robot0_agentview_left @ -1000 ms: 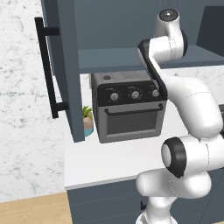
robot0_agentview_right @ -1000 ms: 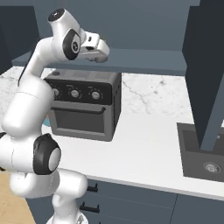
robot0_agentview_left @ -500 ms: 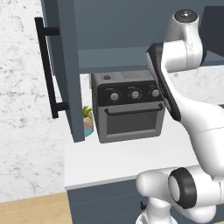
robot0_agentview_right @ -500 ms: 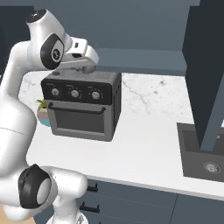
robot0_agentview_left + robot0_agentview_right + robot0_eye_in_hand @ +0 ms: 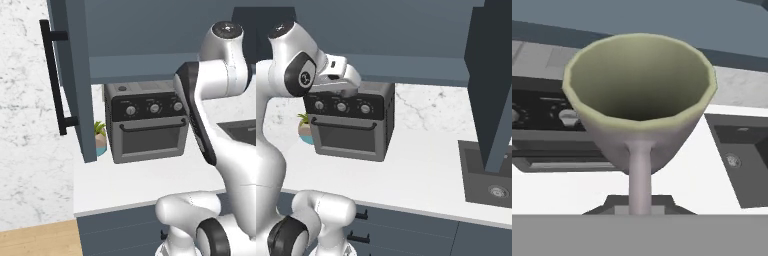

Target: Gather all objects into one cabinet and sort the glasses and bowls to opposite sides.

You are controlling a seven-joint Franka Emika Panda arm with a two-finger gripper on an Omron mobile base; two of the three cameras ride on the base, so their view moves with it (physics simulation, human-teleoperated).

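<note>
The end effector [image 5: 348, 80] is closed on a cream mug [image 5: 639, 102], which fills the hand view: its open mouth faces the camera, and a pale vertical strip, apparently its handle, runs down from the body to the bottom of the frame. The fingertips themselves show at the bottom of the hand view, on either side of this strip, which they pinch. In the right base view the end effector hangs just above the top front edge of the toaster oven [image 5: 351, 122], over its row of knobs; the mug cannot be made out there.

The toaster oven is dark grey with three knobs and a bar handle across its door, and it stands on the white worktop [image 5: 421, 170]. Left of the oven, against the wall, sits a small potted plant [image 5: 100, 137] in a teal pot. Above and left of the oven the wall cabinet's door [image 5: 75, 80] stands swung open, slate-blue, with a long black vertical bar handle [image 5: 52, 77]. Right of the oven, well apart from it, a dark sink [image 5: 488, 177] is set into the worktop.
</note>
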